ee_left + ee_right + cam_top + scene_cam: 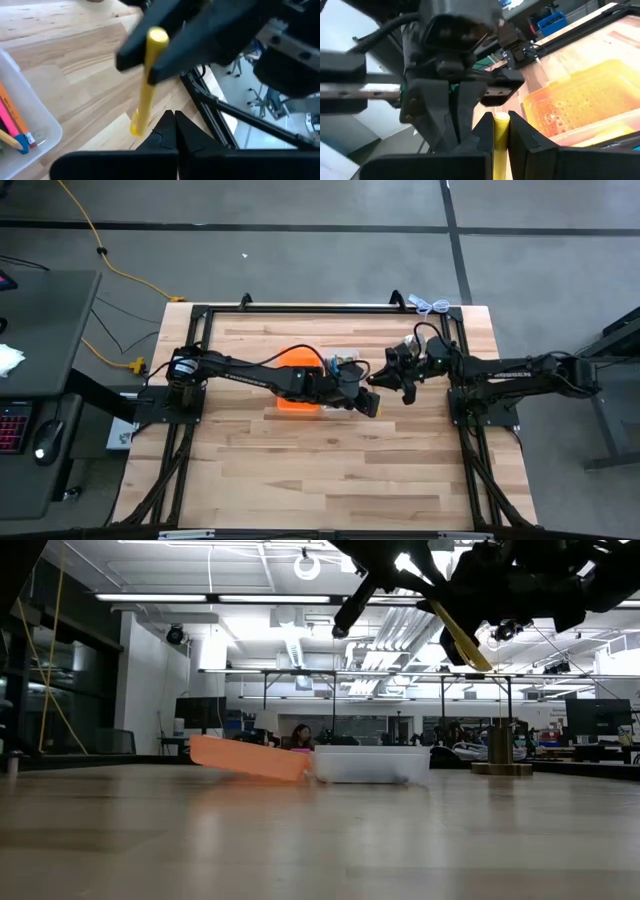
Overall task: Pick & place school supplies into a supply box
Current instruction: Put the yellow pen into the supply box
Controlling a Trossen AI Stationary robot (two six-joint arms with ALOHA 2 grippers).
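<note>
Hovering above mid-worktop, the right claw point(385, 383) is clamped on a yellow marker point(146, 85); the right wrist view shows the marker's end wedged between its two dark fingers point(520, 136). In the low view the marker point(462, 637) hangs tilted, well above the wood. Facing it and just to its left, the left claw point(371, 402) has its fingers pressed together with nothing between them; its tips point(172, 127) sit just beside the marker's lower end, and contact cannot be told. Slightly farther and to the left, under the left arm, the supply box point(298, 380) lies open on the worktop point(330, 470), its orange half point(248, 757) tilted up at the left and its clear tray point(370, 763) flat at the right. Pens point(15, 127) in orange, pink and blue already lie in the tray. Far right in the low view stands a brass-coloured bell-shaped object point(501, 752). Beyond the worktop, a person point(300, 736) sits in the room.
</note>
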